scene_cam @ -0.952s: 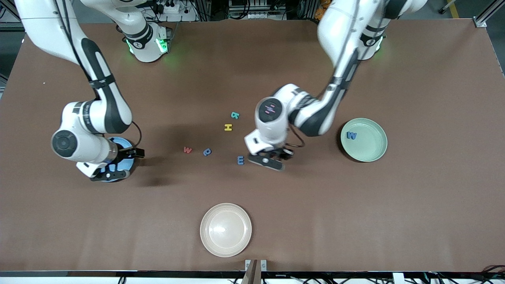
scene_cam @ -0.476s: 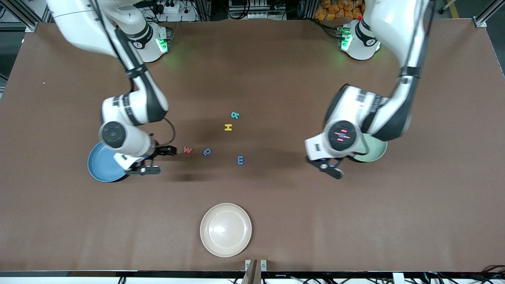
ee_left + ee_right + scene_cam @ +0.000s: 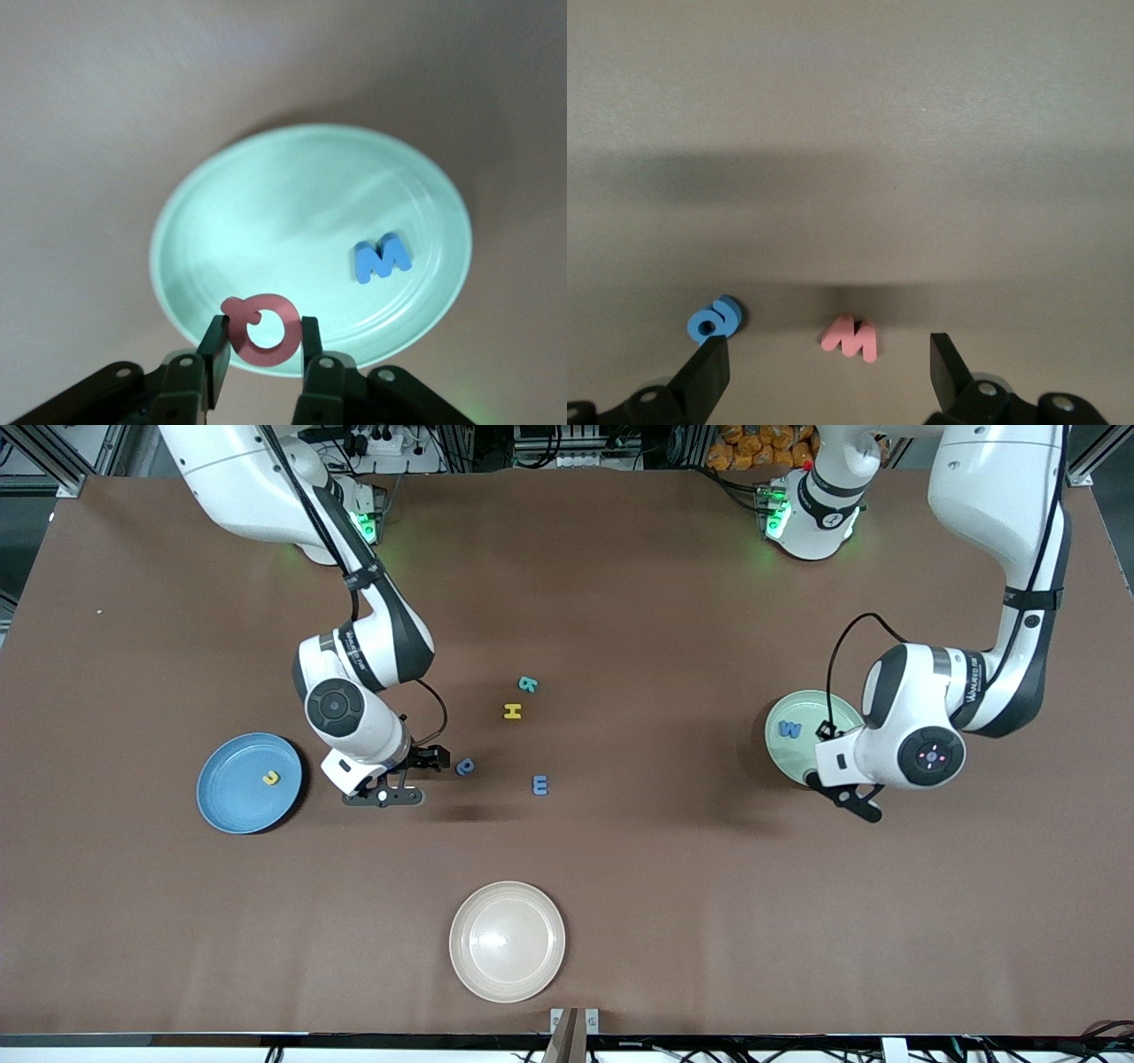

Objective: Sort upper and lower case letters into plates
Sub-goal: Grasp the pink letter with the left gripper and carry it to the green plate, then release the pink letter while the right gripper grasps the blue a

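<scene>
My left gripper (image 3: pixel 852 799) is shut on a red Q (image 3: pixel 291 329) and holds it over the rim of the pale mint plate (image 3: pixel 797 755), as the left wrist view (image 3: pixel 261 335) shows. A blue W (image 3: pixel 789 729) lies in that plate (image 3: pixel 266 221). My right gripper (image 3: pixel 390 790) is open, its fingers astride a red w (image 3: pixel 850 336) on the table; the front view hides that letter. A blue round letter (image 3: pixel 465 766) lies beside it (image 3: pixel 713 320). The sky blue plate (image 3: pixel 235 793) holds a yellow c (image 3: pixel 270 778).
A teal R (image 3: pixel 528 684), a yellow H (image 3: pixel 512 710) and a blue E (image 3: pixel 540 784) lie loose mid-table. A cream-white plate (image 3: pixel 507 941) sits nearest the front camera. The right gripper also shows in its wrist view (image 3: pixel 827 350).
My left gripper has swung from mid-table to over the mint plate. My right gripper left the blue plate, uncovering the yellow c, and came over the red w.
</scene>
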You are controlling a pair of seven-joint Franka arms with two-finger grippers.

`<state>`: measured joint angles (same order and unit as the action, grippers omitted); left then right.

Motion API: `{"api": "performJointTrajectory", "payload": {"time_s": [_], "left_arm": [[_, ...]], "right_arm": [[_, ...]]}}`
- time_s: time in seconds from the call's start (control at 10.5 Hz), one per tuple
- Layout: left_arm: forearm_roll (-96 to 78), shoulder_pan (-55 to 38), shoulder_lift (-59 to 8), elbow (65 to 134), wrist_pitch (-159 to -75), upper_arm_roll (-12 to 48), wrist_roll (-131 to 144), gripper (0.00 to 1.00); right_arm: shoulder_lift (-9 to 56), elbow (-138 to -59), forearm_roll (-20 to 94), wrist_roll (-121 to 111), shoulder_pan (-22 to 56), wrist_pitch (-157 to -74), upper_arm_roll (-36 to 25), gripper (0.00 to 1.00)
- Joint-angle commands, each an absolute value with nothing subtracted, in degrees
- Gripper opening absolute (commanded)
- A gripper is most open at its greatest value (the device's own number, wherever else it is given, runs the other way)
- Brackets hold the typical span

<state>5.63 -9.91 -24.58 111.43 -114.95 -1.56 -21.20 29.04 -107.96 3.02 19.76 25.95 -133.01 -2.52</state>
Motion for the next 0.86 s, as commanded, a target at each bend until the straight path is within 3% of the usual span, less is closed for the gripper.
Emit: {"api": "performJointTrajectory", "payload": {"time_s": [0.0,0.1,0.19,0.38,0.76], "left_arm": [[4.05,-9.23,-17.50,125.22,-123.12,-0.53,-20.13,0.47],[2.82,-9.49,-18.01,124.98,-123.22,-0.61,-19.17,0.93],[1.51,-9.75,-17.93,124.89,-123.05,-0.53,-17.07,1.00],[1.41,-9.84,-17.75,122.98,-121.56,2.35,-11.11,1.00],[1.14,-10.46,-21.08,110.33,-116.81,12.11,13.85,1.00]], "right_arm": [[31.89,-106.79,3.43,17.34,29.69,-137.70,-2.81,1.00],[32.95,-106.96,3.51,13.75,30.40,-139.64,-2.73,1.00],[33.22,-107.05,3.52,11.36,31.02,-140.01,-2.64,1.00],[33.31,-107.05,3.52,5.22,31.64,-140.01,-2.55,1.00],[34.62,-108.81,3.43,3.60,32.60,-144.82,-2.64,1.00]]}}
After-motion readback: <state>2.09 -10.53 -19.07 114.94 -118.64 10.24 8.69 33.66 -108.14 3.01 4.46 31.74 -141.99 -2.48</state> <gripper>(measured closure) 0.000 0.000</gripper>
